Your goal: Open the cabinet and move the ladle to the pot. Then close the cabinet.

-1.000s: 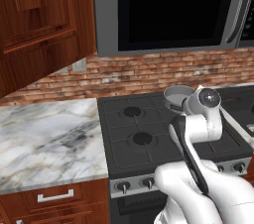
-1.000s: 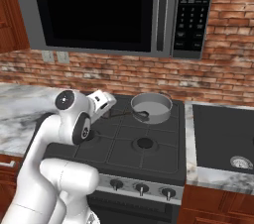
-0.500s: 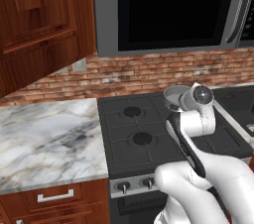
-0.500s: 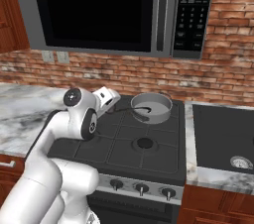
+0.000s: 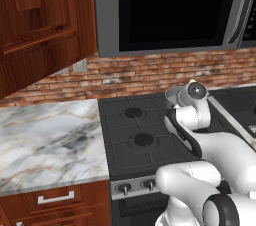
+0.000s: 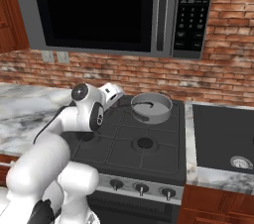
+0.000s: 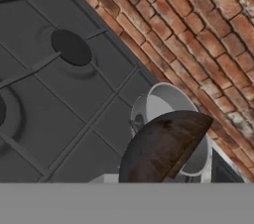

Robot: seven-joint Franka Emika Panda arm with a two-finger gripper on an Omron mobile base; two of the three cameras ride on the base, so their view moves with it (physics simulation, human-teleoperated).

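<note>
The ladle (image 7: 163, 146) shows in the hand view as a dark brownish bowl close to the camera, hanging over the near rim of the grey pot (image 7: 166, 100). The pot (image 6: 151, 106) stands on the stove's back right burner. My gripper (image 6: 116, 94) hovers just left of the pot, above the stove, shut on the ladle; its fingertips are hidden. From the left base view, my wrist covers most of the pot (image 5: 172, 95). A reddish-brown cabinet door (image 5: 40, 20) hangs swung out at the upper left.
A black microwave (image 6: 99, 10) hangs above the black stove (image 6: 144, 143), in front of a brick wall (image 6: 213, 77). Marble counter (image 5: 45, 140) lies left of the stove. A dark surface (image 6: 223, 136) sits right of it. Stove knobs (image 6: 141, 187) line the front.
My hand has moved with the ladle toward the back wall and closer to the pot. The pot and cabinet door have stayed put.
</note>
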